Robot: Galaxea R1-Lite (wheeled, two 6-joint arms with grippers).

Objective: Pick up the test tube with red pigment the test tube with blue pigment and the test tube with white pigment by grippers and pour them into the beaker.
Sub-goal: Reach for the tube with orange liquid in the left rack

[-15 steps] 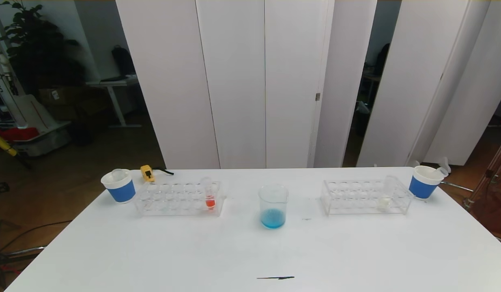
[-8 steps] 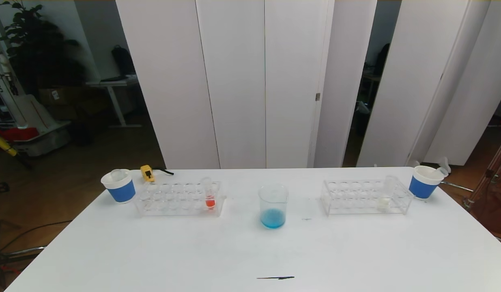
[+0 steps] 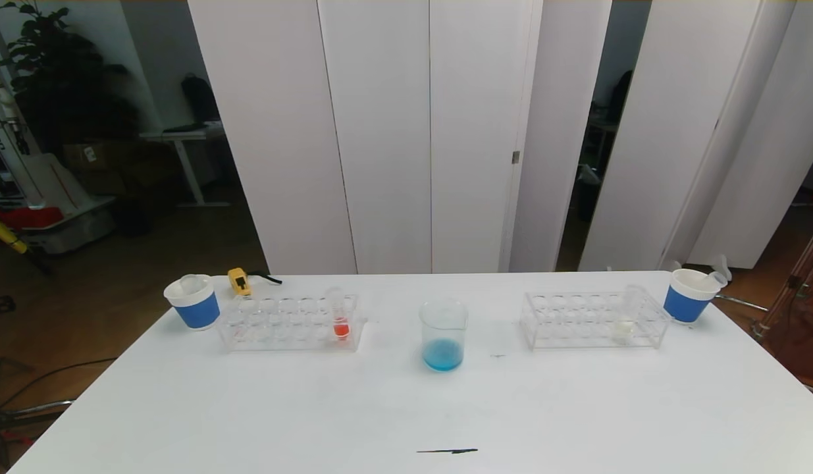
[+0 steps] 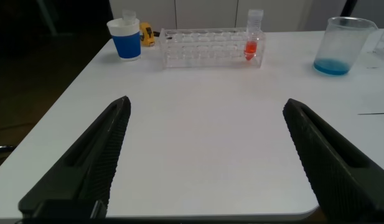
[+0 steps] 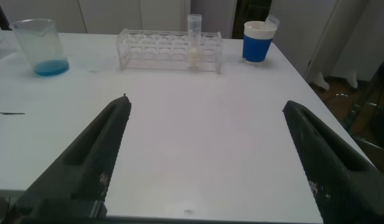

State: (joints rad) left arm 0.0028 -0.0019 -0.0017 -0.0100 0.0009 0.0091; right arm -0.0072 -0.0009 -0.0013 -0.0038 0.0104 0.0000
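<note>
Beaker [image 3: 443,334] stands upright mid-counter [image 3: 406,408], clear, with a pouring lip and a shallow layer of sky-blue liquid at its bottom. To its left a clear rack [image 3: 291,322] holds the red tube [image 3: 340,315], upright at the end nearest the beaker, with orange-red liquid low in it. To its right a second rack [image 3: 594,320] holds the white tube [image 3: 623,316], upright, its cream liquid at the base. A blue-banded cup [image 3: 193,301] stands beyond the left rack, another cup [image 3: 686,295] beyond the right. Left gripper [image 4: 204,155] and right gripper [image 5: 204,155] hang over the counter's near edge, well apart from everything, fingers [image 4: 92,155] spread wide and holding nothing.
</note>
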